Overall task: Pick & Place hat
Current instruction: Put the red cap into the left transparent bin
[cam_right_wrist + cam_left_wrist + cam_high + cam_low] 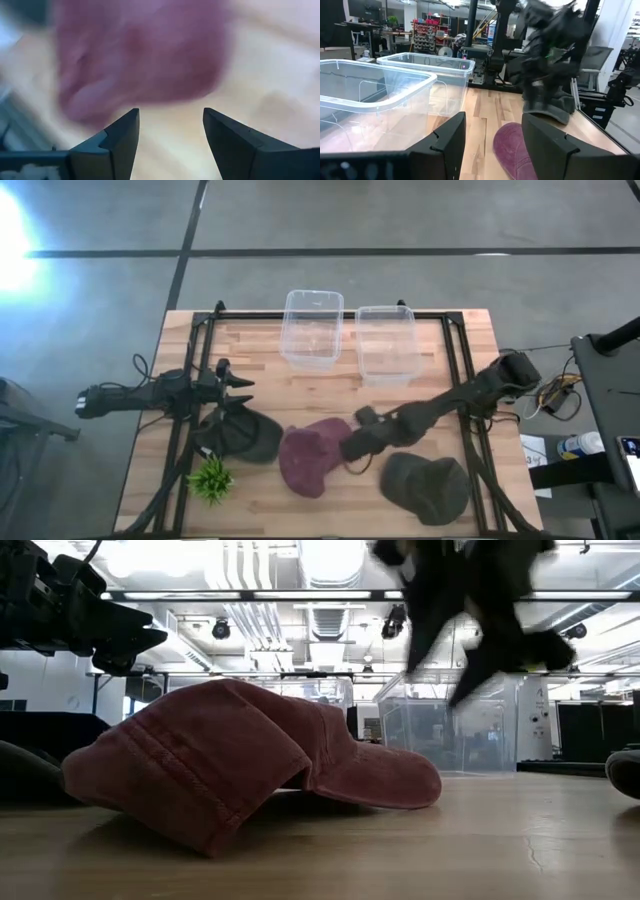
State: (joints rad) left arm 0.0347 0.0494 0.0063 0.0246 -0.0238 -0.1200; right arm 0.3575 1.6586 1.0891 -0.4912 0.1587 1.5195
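A maroon cap [308, 457] lies crown-up on the wooden table, near its middle; it also shows in the low view [230, 760]. My right gripper [352, 448] hovers open just right of the cap and above it. Its wrist view shows the cap [140, 55] ahead of the open fingers [170, 112], blurred. My left gripper [238, 380] is open and raised at the table's left, above a dark cap [245, 435]. Its wrist view [492, 120] looks across at the maroon cap [512, 150] and at the right arm.
Two clear plastic bins [312, 328] [387, 345] stand side by side at the far edge. A dark olive cap [425, 485] lies at the near right. A small green plant [210, 480] sits at the near left. Bare wood lies between the bins and the caps.
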